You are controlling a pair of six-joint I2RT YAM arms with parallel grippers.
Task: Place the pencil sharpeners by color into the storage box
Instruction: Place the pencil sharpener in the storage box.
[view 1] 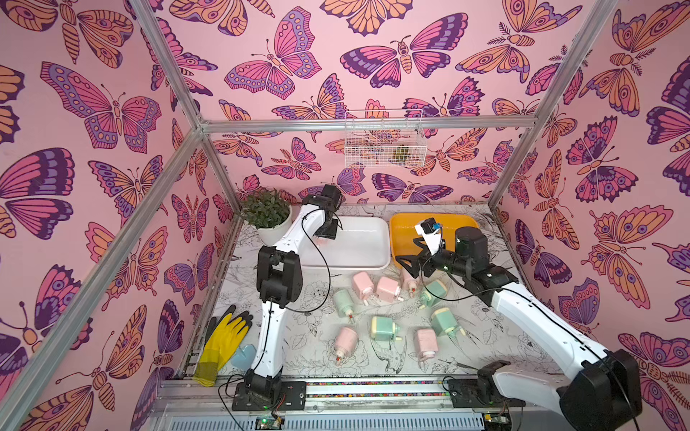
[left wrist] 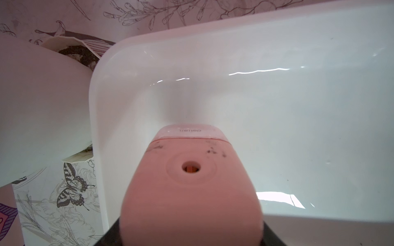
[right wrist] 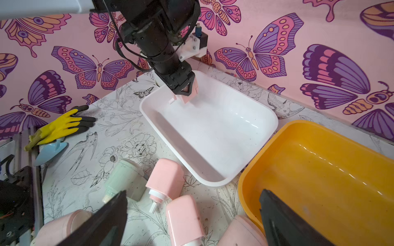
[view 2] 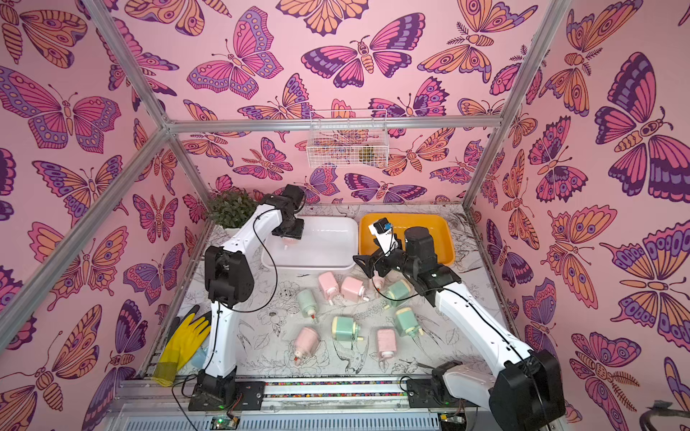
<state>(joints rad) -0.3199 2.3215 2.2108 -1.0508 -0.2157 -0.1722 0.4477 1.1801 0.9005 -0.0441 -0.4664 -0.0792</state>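
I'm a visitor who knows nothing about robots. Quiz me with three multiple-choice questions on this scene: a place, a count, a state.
1. Where is the pink sharpener that the left gripper holds?
A) over the white bin
B) inside the yellow bin
C) on the glove

2. How many mint green sharpeners lie on the table?
A) two
B) four
C) seven

3. How does the right gripper stand?
A) shut on a green sharpener
B) shut on the glove
C) open and empty

Answers:
1 A: both wrist views show it over that bin.
2 B: four show in both top views.
3 C: its fingers stand wide apart, nothing between.
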